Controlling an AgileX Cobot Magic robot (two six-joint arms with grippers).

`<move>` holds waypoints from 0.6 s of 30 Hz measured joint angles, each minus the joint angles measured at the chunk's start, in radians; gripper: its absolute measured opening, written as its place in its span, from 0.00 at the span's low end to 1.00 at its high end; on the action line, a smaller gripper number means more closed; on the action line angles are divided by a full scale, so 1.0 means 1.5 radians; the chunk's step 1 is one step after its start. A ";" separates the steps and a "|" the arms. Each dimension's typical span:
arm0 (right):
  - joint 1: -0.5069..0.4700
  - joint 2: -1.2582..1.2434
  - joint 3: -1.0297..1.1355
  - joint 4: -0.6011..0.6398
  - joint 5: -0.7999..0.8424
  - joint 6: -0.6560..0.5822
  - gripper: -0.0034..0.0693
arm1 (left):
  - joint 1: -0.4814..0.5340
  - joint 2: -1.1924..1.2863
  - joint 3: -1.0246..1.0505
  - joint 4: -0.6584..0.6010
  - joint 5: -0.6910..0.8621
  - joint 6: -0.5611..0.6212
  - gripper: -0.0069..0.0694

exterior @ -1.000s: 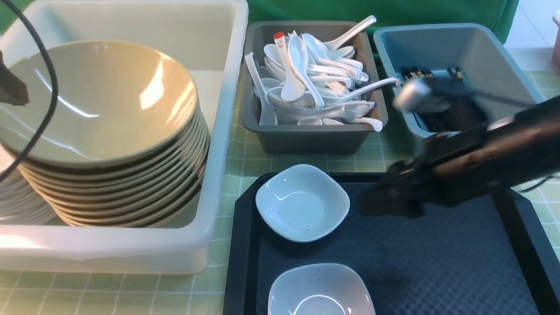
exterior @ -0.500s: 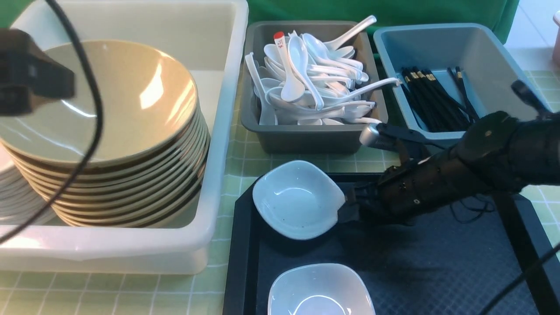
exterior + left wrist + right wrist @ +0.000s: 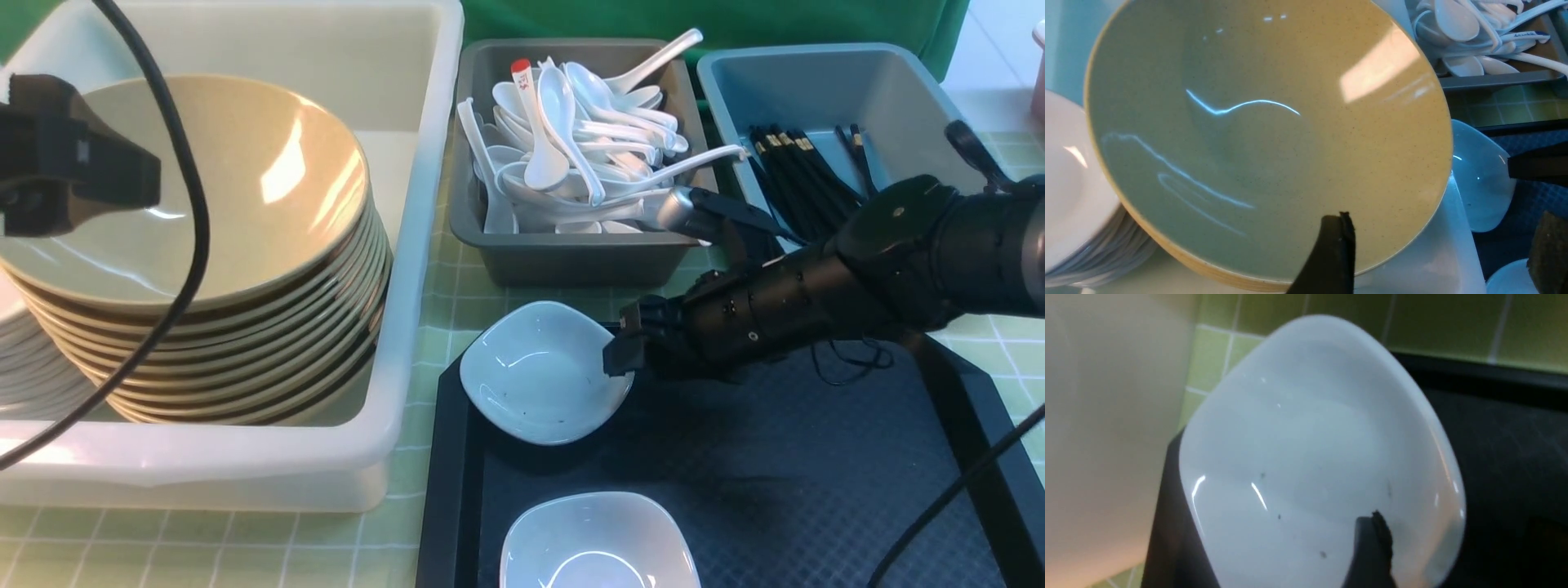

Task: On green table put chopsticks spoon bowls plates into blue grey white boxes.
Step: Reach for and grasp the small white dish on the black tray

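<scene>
Above bowls (image 3: 245,204), left jaws cut off, unreadable; right jaws spread at plate (image 3: 531,376) rim

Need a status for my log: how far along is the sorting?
Done: bowls stacked in the white box, spoons in the grey box, chopsticks in the blue box. In hand: the right gripper has its jaws at the rim of the far plate on the tray. Remaining: that plate and the near plate.

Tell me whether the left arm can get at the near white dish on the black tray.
Probably yes: the left gripper hangs above the bowls, higher than the white tub's wall; the near dish lies uncovered, and the right gripper is at the far dish.
</scene>
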 joint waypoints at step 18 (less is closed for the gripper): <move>-0.049 -0.006 -0.018 -0.006 0.085 -0.063 0.12 | 0.000 -0.001 0.000 -0.001 0.022 0.000 0.82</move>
